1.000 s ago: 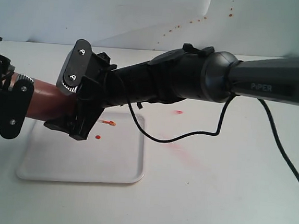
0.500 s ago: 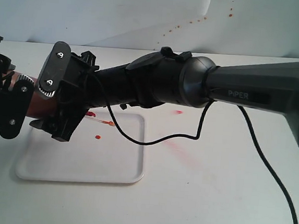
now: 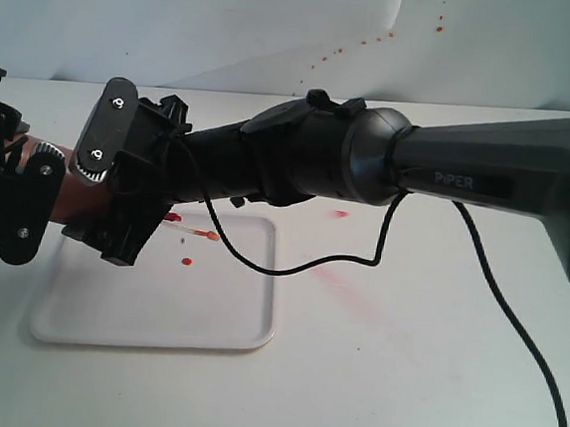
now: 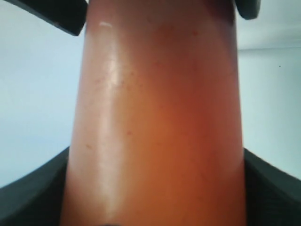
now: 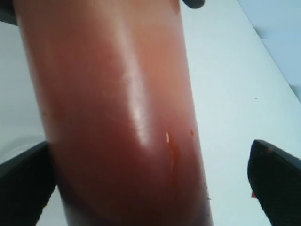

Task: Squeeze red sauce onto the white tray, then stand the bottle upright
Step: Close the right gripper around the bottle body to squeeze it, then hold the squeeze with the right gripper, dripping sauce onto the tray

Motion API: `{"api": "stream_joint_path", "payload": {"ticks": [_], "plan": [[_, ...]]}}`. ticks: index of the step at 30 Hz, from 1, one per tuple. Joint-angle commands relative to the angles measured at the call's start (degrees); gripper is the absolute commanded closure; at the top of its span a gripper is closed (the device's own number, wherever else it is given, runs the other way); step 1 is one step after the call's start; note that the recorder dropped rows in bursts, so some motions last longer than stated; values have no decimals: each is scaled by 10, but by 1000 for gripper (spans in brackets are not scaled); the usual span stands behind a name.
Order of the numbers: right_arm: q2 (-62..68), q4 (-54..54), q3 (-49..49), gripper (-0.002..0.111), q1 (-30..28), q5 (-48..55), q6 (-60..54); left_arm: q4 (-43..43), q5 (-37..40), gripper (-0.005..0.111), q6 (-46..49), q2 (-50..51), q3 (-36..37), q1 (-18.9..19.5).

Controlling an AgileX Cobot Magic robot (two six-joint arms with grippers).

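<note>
**Bottle held sideways over tray, second gripper straddling it**

A translucent orange-red cylindrical plastic squeeze bottle (image 3: 77, 195) was held lying sideways in the air. It was pinched near its base between the jaws of the left gripper (image 3: 45, 198); in the left wrist view both jaws were seen flush against its sides. This hold was judged to keep the nozzle aimed out over the tray.

The right gripper (image 3: 116, 199) was set across the bottle's body with jaws spread wide. In the right wrist view one jaw sat against the bottle and the other stood well apart, so no squeeze was being applied. The placement was judged to be a setup for pressing the body.

The red pointed nozzle (image 3: 172, 218) was seen just past the right jaws, tipped slightly down. A flat rectangular white plastic tray with a low rim (image 3: 157, 307) lay below both sets of jaws. A small glossy blob of red sauce (image 3: 186, 262) was noted on it, below and just beyond the nozzle. An orange streak (image 3: 203, 233) by the tip could not be told as sauce or tethered cap. The bottle was not yet stood upright.

A plain white tabletop (image 3: 400, 383) was marked off-tray by a red spot (image 3: 340, 213) and a faint pale-red smear (image 3: 344, 284), well past the nozzle. A pale backdrop (image 3: 231, 29) was flecked with reddish specks (image 3: 380, 37).
</note>
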Motion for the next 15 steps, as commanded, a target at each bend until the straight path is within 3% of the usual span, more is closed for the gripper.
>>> {"api": "stream_joint_path", "payload": {"ticks": [1,6,9,12,15], "plan": [[14,14,-5,3,7,-1,-6,7,-10,107,-10,-7,-3,-2],[20,33,-5,4,7,2,-6,9,-10,107,-10,-7,-3,-2],[19,53,-5,12,7,1,-6,9,-10,107,-10,-7,-3,-2],[19,55,-5,33,7,1,-6,9,-10,107,-10,-7,-3,-2],[19,55,-5,68,7,1,-6,9,-10,107,-10,-7,-3,-2]]}}
